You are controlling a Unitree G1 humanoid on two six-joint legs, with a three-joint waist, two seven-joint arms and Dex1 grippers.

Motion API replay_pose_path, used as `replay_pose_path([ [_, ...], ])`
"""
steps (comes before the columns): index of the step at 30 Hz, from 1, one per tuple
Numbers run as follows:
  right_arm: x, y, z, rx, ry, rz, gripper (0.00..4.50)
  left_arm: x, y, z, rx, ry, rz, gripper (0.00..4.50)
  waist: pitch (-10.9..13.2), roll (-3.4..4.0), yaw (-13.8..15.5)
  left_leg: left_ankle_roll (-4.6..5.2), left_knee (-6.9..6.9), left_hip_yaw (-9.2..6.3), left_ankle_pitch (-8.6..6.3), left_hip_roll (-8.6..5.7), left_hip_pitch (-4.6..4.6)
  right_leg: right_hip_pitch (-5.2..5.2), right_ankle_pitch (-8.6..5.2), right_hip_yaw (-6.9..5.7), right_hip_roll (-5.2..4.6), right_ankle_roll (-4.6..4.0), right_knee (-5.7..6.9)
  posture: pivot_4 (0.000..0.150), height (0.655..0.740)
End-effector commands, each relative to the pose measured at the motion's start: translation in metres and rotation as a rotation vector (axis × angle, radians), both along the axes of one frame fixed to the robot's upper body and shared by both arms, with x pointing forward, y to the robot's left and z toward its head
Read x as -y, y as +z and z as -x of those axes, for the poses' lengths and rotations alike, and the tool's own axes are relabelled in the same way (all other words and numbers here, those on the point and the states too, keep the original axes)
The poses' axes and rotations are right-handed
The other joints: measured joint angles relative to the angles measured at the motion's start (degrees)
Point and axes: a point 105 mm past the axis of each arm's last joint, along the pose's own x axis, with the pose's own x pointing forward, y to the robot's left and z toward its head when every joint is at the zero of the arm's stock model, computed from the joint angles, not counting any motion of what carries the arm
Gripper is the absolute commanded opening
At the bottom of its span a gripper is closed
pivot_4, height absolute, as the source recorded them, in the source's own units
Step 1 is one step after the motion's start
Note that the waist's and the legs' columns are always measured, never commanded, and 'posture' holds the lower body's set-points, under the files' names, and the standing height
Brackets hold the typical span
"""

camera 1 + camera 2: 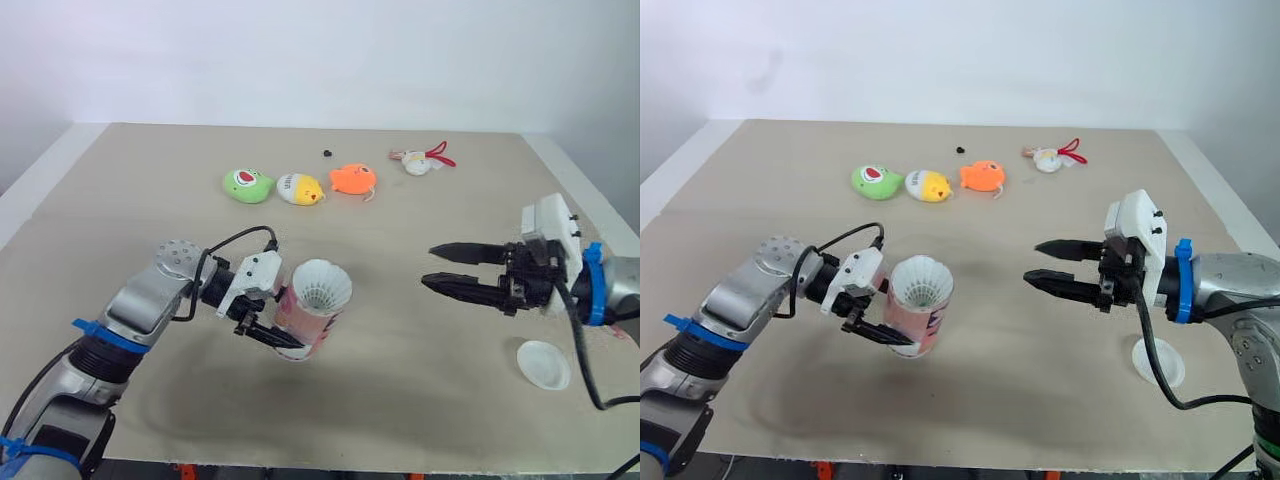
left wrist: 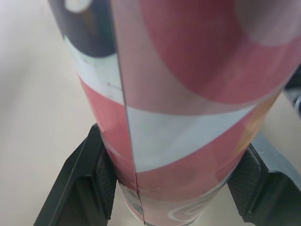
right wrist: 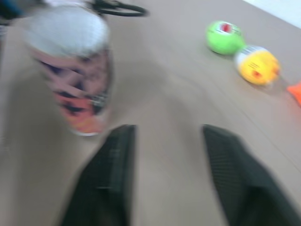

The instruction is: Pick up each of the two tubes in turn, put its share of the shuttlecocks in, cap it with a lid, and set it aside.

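The tube [image 1: 312, 318] is covered by a printed label in red, white and dark patches; no lettering on it can be read. It is grasped low on its body by the left gripper [image 1: 283, 336], whose black fingers [image 2: 84, 181] are clamped against both of its sides. It is held tilted over the front left of the table [image 1: 450, 410], with its open mouth raised. White shuttlecock [image 1: 320, 291] feathers are seen in the mouth; how many are stacked inside cannot be told. The right gripper [image 1: 430, 266] is held well apart from the tube, its jaws spread with nothing between them. A white lid [image 1: 543, 364] lies flat on the table beside the right arm. Near the far edge a green toy [image 1: 247, 185], a yellow toy [image 1: 300, 188] and an orange toy [image 1: 352, 178] are lined up.
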Motion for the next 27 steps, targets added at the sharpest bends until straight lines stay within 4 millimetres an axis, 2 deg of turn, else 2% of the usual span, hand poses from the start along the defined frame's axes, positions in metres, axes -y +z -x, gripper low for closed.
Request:
replay_pose_path([
  [1,-0.017,0.009,0.005,0.040,0.091,0.005,0.42,0.003,0.010,0.000,0.039,-0.033,0.013,2.75,0.0,0.00,0.0,0.00,0.00,0.00,0.00,0.01,0.00,0.00,0.01,0.00,-0.04,0.00,-0.02,0.150,0.7400],
  [2,-0.022,0.009,0.005,0.044,0.111,0.008,0.05,0.004,0.010,0.000,0.038,-0.035,0.013,2.75,0.0,0.00,0.0,0.00,0.00,0.00,0.00,0.02,-0.01,0.00,0.00,0.01,-0.07,0.01,-0.03,0.150,0.7400],
  [7,-0.053,0.023,0.005,0.080,0.262,0.001,0.05,0.006,0.011,0.006,0.020,-0.084,-0.033,2.75,0.0,0.02,0.0,0.00,-0.01,0.00,0.00,0.01,-0.03,-0.06,0.02,0.04,-0.05,0.01,-0.05,0.150,0.7400],
  [12,-0.074,0.039,-0.002,0.097,0.314,-0.029,0.05,0.002,0.029,0.007,-0.009,-0.103,-0.094,2.75,0.0,-0.01,0.0,0.00,0.00,-0.05,0.00,0.06,-0.09,-0.08,0.00,-0.05,0.00,-0.03,-0.04,0.150,0.7400],
  [15,-0.084,0.043,0.002,0.083,0.381,-0.048,0.05,-0.003,0.037,0.006,-0.007,-0.100,-0.135,2.75,0.0,-0.01,0.0,0.00,-0.02,-0.06,0.00,0.03,-0.18,-0.16,0.05,-0.05,0.00,-0.14,-0.03,0.150,0.7400],
  [20,-0.095,0.029,0.004,0.060,0.445,0.026,0.05,-0.009,0.033,0.003,-0.003,-0.086,-0.196,2.75,0.0,-0.01,0.0,0.05,-0.04,-0.31,-0.05,0.01,-0.28,-0.22,-0.05,-0.07,-0.03,-0.14,-0.04,0.150,0.7400],
  [27,-0.117,0.002,0.000,0.019,0.537,0.172,0.05,-0.020,0.018,-0.004,-0.014,-0.059,-0.295,2.75,0.0,-0.02,0.0,0.00,0.07,-0.36,-0.01,-0.04,-0.63,-0.68,-0.03,-0.11,0.03,-0.26,0.30,0.150,0.7400],
])
